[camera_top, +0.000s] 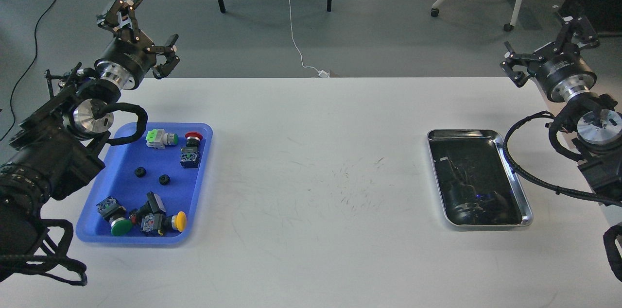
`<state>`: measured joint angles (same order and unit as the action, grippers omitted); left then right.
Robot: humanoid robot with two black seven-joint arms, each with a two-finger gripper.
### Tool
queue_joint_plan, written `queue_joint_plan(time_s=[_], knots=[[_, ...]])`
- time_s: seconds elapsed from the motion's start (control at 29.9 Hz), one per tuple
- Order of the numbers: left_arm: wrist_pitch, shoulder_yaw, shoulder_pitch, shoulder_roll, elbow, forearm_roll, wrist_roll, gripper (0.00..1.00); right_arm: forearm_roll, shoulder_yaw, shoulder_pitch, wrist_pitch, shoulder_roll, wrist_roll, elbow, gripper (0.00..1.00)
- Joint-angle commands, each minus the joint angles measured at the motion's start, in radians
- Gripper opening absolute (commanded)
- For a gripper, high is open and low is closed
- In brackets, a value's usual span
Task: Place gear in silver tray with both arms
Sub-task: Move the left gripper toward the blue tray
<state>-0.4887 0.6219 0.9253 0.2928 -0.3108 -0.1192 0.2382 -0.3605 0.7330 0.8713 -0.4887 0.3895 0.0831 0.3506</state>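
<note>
Two small black gears point(140, 172) point(164, 179) lie on the floor of the blue tray point(116, 235) at the left of the white table. The silver tray point(520, 191) sits at the right, its dark mirror floor showing only reflections. My left gripper point(141, 31) is raised above the table's far left edge, behind the blue tray, fingers spread open and holding nothing. My right gripper point(551, 38) hovers beyond the table's far right corner, behind the silver tray, also open with nothing held.
The blue tray also holds several push-button switches: green point(162, 138), red point(192, 138), dark green point(120, 226), yellow point(180, 221). The white table point(316, 177) lies between the two trays. Chair legs, table legs and cables stand on the floor behind.
</note>
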Motion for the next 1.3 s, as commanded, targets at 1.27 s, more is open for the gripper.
queue_joint_plan(time_s=[1.27], knots=[[0.000, -0.145, -0.115, 0.609, -0.852, 1.044, 0.067, 0.85, 0.000, -0.001, -0.087, 0.000, 0.092, 0.018, 0.106, 0.99]])
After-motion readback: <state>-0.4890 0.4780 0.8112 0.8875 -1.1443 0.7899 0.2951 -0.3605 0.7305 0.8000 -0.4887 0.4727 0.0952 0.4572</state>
